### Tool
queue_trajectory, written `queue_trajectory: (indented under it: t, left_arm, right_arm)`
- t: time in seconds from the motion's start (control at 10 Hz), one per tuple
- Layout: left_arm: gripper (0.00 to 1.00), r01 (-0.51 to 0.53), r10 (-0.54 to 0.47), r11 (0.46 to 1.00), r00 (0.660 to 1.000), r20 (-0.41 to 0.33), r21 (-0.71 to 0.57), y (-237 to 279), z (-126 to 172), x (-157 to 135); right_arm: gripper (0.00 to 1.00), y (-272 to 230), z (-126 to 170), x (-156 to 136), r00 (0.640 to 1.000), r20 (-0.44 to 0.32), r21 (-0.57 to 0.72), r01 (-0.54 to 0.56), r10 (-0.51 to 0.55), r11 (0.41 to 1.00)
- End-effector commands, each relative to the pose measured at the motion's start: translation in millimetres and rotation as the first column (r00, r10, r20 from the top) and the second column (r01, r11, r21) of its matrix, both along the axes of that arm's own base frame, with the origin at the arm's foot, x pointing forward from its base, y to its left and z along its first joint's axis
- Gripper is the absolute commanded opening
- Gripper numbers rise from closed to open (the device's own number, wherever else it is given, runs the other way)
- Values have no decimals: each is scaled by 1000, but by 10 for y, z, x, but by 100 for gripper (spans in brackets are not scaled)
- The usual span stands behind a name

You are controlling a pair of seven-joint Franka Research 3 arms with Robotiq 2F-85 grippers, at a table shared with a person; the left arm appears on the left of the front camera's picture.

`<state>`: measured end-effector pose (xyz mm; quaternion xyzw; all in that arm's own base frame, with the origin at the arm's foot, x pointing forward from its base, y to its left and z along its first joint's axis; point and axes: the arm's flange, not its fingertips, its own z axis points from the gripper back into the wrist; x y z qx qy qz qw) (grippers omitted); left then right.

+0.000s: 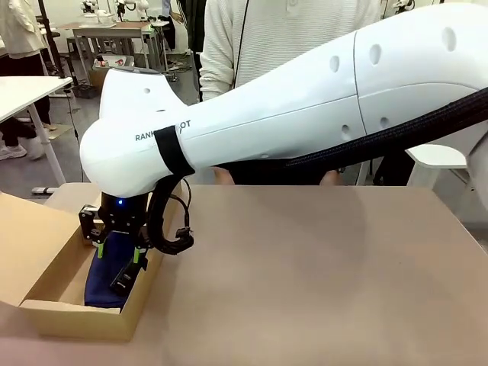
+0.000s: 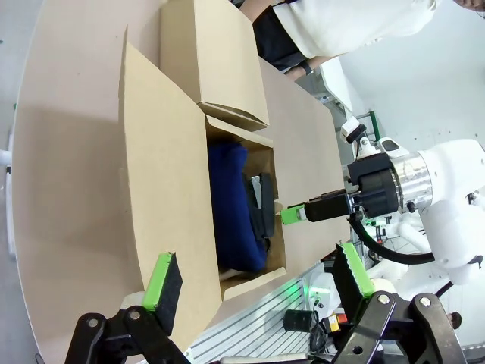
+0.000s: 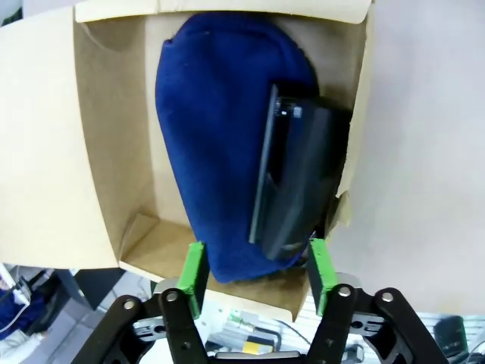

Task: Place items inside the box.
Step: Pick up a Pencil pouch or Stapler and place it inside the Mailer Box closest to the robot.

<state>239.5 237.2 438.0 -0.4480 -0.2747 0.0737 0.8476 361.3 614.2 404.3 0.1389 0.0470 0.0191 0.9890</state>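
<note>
**A:** What is sitting at the left end of the table [image 1: 320,267]?

**B:** The long brown box [image 1: 76,320] is lying there, its flap [image 1: 23,236] folding out to the left. The navy pouch [image 1: 101,284] is lying inside it. The black stapler [image 1: 124,279] is resting on top of the pouch, close to the box's right wall.

**A:** And the right gripper [image 1: 117,255]?

**B:** It is hanging straight over the box with its 2 fingers pointing down past the stapler's near end. In the right wrist view the jaws are standing apart, wider than the stapler, and are gripping nothing.

**A:** What is the left gripper [image 2: 258,265] doing?

**B:** It is hovering apart from the box and looking at it. Its jaws are spreading wide with nothing between them. A smaller cardboard box [image 2: 212,61] is sitting just beyond the long one.

**A:** Further right?

**B:** The right arm [image 1: 305,99] is reaching across from the right. A person [image 1: 290,30] in a white ribbed top is standing at the far side.
</note>
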Motion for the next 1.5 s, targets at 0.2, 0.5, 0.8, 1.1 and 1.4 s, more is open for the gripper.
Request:
queue_trajectory:
  t: [0.2, 0.5, 0.8, 1.1, 1.4]
  left_arm:
    - [100, 4, -4, 1000, 999, 35, -12, -8, 3, 2]
    - [100, 4, -4, 1000, 999, 35, -12, -8, 3, 2]
    - [100, 4, -4, 1000, 999, 35, -12, -8, 3, 2]
    - [100, 4, -4, 1000, 999, 35, -12, -8, 3, 2]
    - [100, 4, -4, 1000, 999, 35, -12, -8, 3, 2]
  right_arm:
    - [100, -39, 61, 3, 1000, -3, 31, 19, -19, 999]
    - [100, -187, 79, -27, 1000, -4, 66, 9, -8, 998]
    - [100, -1122, 399, -243, 989, 37, 228, -149, 145, 962]
    - [100, -2679, 632, -704, 989, 73, 406, -147, 129, 902]
    - [100, -3888, 375, -1064, 983, 165, 636, -47, -76, 770]
